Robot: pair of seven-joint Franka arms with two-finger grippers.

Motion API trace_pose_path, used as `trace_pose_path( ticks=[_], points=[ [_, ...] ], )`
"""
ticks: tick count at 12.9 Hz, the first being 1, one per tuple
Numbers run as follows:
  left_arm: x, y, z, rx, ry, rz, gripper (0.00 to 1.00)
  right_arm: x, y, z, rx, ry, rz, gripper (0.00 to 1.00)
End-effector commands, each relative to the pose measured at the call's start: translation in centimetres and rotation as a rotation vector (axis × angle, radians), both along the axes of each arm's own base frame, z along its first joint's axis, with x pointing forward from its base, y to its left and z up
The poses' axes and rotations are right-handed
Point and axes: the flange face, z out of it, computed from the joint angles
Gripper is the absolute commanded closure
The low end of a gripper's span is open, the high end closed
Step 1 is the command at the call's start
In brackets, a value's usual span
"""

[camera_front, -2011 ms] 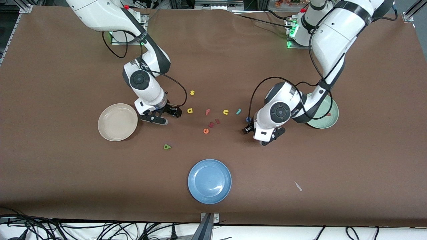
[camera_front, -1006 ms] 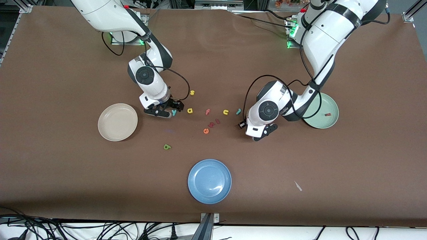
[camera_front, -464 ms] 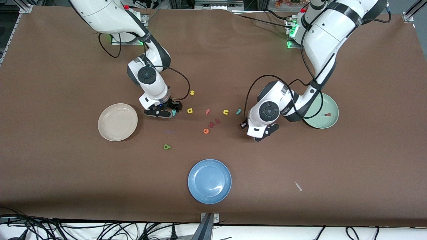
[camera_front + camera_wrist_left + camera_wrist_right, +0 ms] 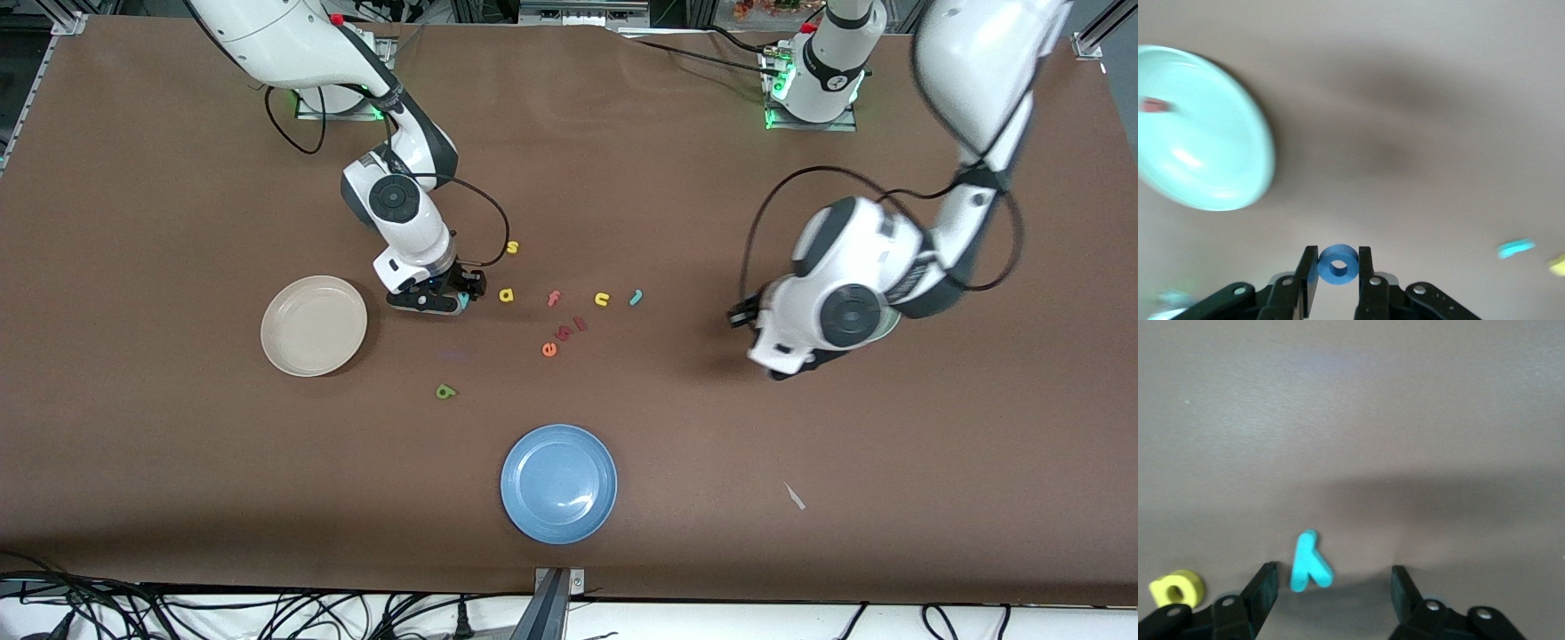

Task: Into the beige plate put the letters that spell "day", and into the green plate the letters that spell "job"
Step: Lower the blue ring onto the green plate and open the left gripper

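My left gripper (image 4: 1337, 267) is up over the table beside the green plate (image 4: 1218, 180), clamped on the blue o (image 4: 1338, 265). My right gripper (image 4: 1333, 587), jaws apart, straddles the teal y (image 4: 1308, 563) on the table, between the beige plate (image 4: 313, 325) and the yellow a (image 4: 1177, 589).

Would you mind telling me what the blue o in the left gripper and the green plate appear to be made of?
Blue o: probably soft foam, matte; it is a thick, flat-cut ring with no shine, pinched between the left gripper fingers.
Green plate: likely hard plastic or glazed ceramic, glossy; bright highlights sit on its smooth mint surface. The pictures cannot settle which.
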Motion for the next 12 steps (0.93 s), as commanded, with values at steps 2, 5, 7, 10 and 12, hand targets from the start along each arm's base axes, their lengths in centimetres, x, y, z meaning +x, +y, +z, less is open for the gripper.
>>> trace_pose_path(
  ticks=[2,5,7,10,12],
  points=[
    [-2.6,9.7,-5.4,0.007,0.126,-0.220,1.00,0.4,1.3,-0.6,-0.006,-0.011,0.000,0.36],
    [-3.7,15.3,-9.8,-0.066,0.069,-0.263,1.00,0.6,0.7,-0.8,-0.017,-0.012,-0.002,0.42],
    [-4.1,16.4,-11.9,-0.062,0.044,-0.272,0.87,0.6,0.6,-0.8,-0.018,-0.012,-0.003,0.47],
    [-3.8,15.8,-10.3,-0.057,0.038,-0.262,0.00,0.6,0.6,-0.8,-0.018,-0.012,-0.003,0.62],
    [-3.5,11.6,-6.6,-0.064,0.035,-0.226,0.00,0.6,0.6,-0.7,-0.018,-0.012,0.000,0.76]
  ],
)
